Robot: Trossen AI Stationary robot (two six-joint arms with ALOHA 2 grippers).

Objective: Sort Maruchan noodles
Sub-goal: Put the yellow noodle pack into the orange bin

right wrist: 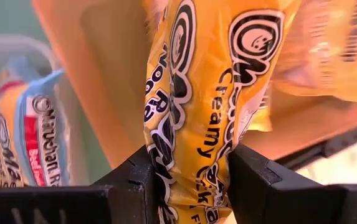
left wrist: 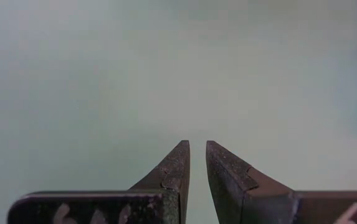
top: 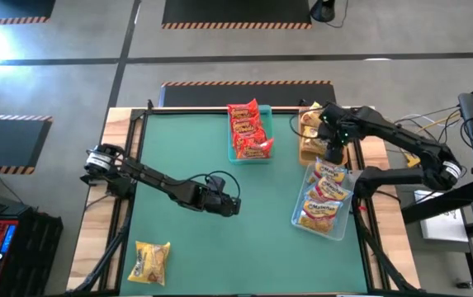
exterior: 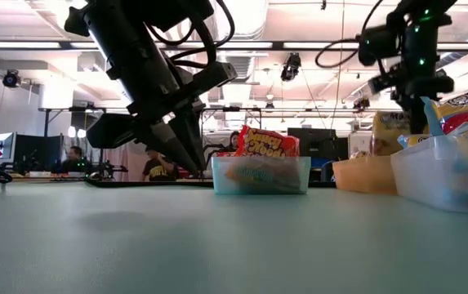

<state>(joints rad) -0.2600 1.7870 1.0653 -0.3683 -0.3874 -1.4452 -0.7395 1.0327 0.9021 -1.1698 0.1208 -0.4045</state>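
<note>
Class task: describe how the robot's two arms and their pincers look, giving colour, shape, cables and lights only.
Both arms are black, jointed and slim. The left arm has looping black cables near its wrist; the left pincer ends in two dark, tapering wedge fingers. The right arm shows small green lights, and the right pincer has blocky black fingers.

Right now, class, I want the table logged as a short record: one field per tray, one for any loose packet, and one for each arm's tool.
teal tray: holds red packets
tan tray: holds yellow-orange packets
clear tray: holds yellow-white packets
loose packet: yellow-orange, on the green mat near the front left corner
right tool: closed on a yellow-orange packet, between the tan and clear trays
left tool: shut, empty, above the mat's middle
</note>
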